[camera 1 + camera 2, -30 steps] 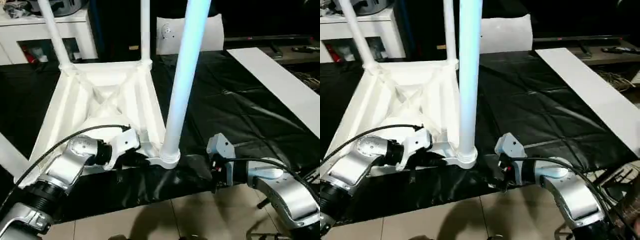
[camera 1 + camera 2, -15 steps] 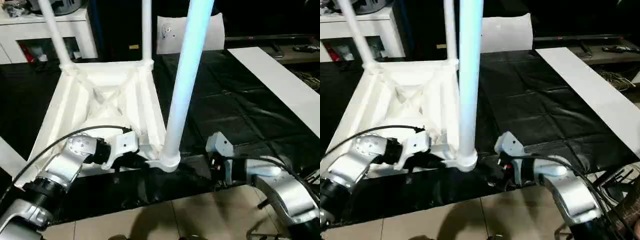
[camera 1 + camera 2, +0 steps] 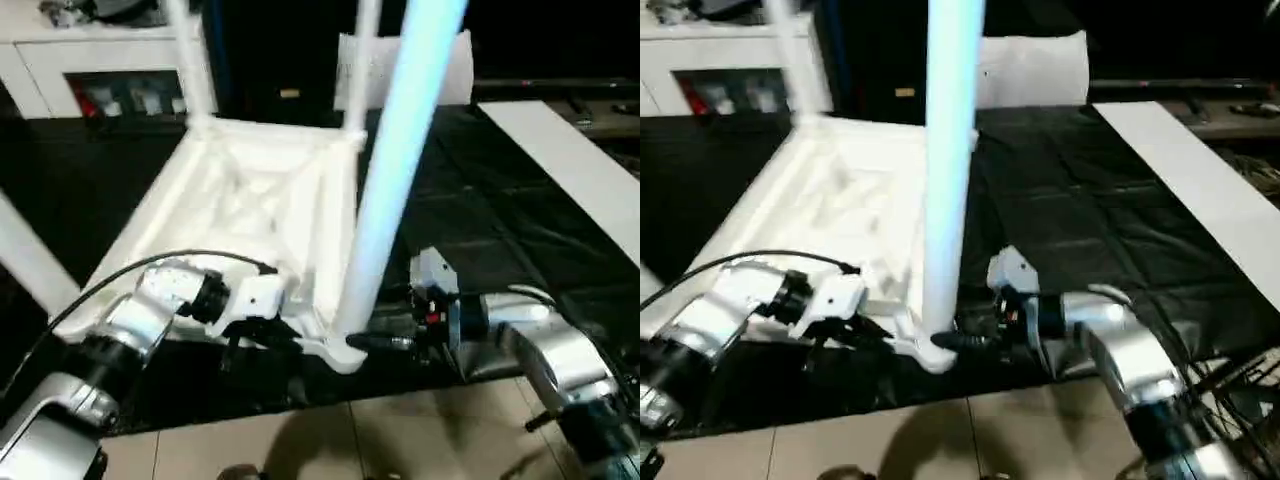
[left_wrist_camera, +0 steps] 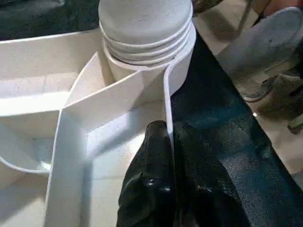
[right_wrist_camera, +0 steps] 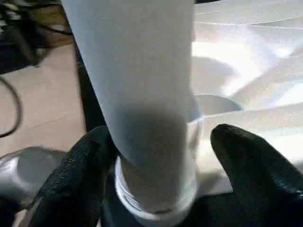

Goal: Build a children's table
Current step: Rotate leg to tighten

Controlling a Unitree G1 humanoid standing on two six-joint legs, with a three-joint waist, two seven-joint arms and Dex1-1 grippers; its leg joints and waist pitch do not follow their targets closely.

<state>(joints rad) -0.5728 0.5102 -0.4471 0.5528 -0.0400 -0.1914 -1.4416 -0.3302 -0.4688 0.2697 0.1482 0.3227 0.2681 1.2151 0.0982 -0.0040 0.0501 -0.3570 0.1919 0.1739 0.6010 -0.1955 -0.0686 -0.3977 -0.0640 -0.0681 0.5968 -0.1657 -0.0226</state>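
At the centre of the head views we see the tabletop [image 3: 250, 200] lying underside up on the black sheet [image 3: 470, 210], with a leg [image 3: 395, 170] standing in its near corner socket [image 4: 147, 45]. Our left gripper [image 4: 171, 142] is pinched closed on the tabletop's thin rim beside that socket. Our right gripper [image 5: 163, 161] has its fingers [image 5: 251, 163] spread either side of the leg's base, apparently just touching it.

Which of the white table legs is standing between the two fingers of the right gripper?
The near leg, seated in the tabletop's corner socket closest to the robot; the right gripper straddles its base. The other legs stand farther off.
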